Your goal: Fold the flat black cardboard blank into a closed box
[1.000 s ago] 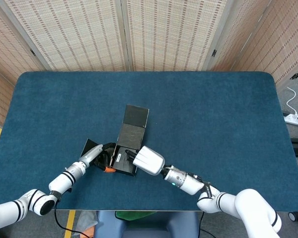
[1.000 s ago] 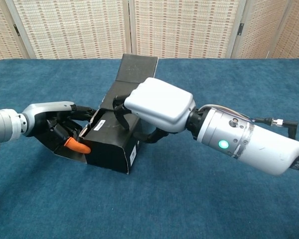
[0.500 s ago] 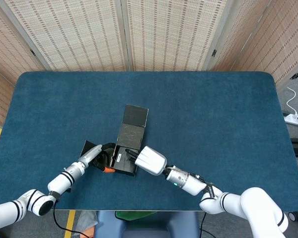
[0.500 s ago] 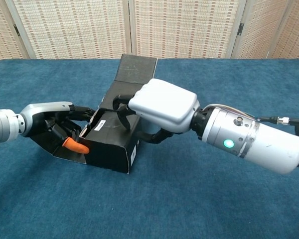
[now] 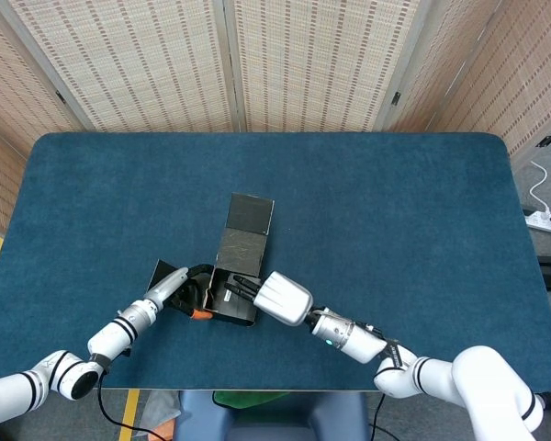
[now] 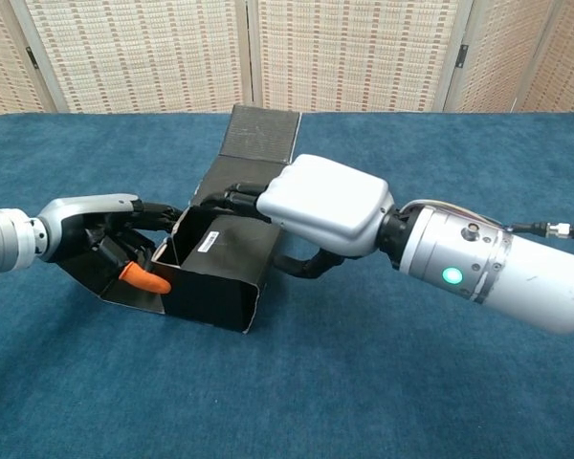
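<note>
Over the last second the right hand (image 6: 320,203) had slid back toward the right of the chest view, so that its fingers (image 6: 231,198) no longer curled down over the top of the black cardboard box (image 6: 215,273) but reached flatter across its upper edge. The box's top panel, pressed down before, now sagged open and showed more of the hollow inside. Judged from this, the body was formed but not closed, and the long lid flap (image 6: 260,130) rising toward the upper middle of the frame was yet to be folded over.

The box sat on the blue table (image 5: 395,211) at lower left of centre in the head view, between the two hands. The right hand's fingers touched its top rim without plainly clasping it; whether they gripped could not be told. The left hand (image 6: 110,244), at the left edge of the chest view, held the box's left end flap, its orange-tipped finger lying against the panel.
</note>
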`<state>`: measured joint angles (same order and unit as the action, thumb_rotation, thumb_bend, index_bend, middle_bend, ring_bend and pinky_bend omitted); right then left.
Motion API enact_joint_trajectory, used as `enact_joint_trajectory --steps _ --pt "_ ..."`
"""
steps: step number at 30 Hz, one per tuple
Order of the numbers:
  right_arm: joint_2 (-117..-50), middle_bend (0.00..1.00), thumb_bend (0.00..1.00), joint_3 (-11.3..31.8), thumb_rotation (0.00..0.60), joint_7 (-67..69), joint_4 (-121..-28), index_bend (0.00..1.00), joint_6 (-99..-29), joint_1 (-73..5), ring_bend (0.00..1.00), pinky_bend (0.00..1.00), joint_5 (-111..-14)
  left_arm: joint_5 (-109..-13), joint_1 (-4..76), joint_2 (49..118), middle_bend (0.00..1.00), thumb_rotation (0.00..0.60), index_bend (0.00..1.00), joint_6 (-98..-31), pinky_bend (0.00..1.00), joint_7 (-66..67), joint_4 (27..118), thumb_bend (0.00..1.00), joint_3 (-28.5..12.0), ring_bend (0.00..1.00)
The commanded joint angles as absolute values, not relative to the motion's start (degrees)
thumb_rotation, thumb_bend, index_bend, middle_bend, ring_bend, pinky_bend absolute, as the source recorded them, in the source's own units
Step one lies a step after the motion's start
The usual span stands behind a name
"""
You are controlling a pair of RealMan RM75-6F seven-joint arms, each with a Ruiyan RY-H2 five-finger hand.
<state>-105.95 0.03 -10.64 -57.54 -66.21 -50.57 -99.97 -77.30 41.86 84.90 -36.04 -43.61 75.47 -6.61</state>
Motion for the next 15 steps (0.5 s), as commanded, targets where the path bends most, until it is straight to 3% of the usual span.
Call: enact_joint_trajectory --steps 1,6,15 --pt "-106.3 0.21 0.37 -0.2 0.600 -10.3 -56.9 0.12 -66.1 -50.7 0.74 1.00 -100.3 -77.2 41.9 84.8 0.30 0.600 0.26 -36.0 0.79 -43.7 75.5 0.16 -6.7 0.60" --pt "-107.8 0.30 0.37 0.2 0.600 -9.8 -55.4 0.27 -66.3 -51.4 0.75 1.00 -100.9 -77.1 41.8 85.0 0.29 0.600 0.26 -36.0 0.79 -43.9 75.4 0.16 -6.6 0.60" --pt "-110.0 0.36 0.37 1.3 0.600 -10.2 -53.1 0.31 -64.2 -53.2 0.75 1.00 -100.5 -77.4 41.7 84.8 0.29 0.600 0.26 -36.3 0.79 -44.4 75.4 0.16 -6.6 0.60"
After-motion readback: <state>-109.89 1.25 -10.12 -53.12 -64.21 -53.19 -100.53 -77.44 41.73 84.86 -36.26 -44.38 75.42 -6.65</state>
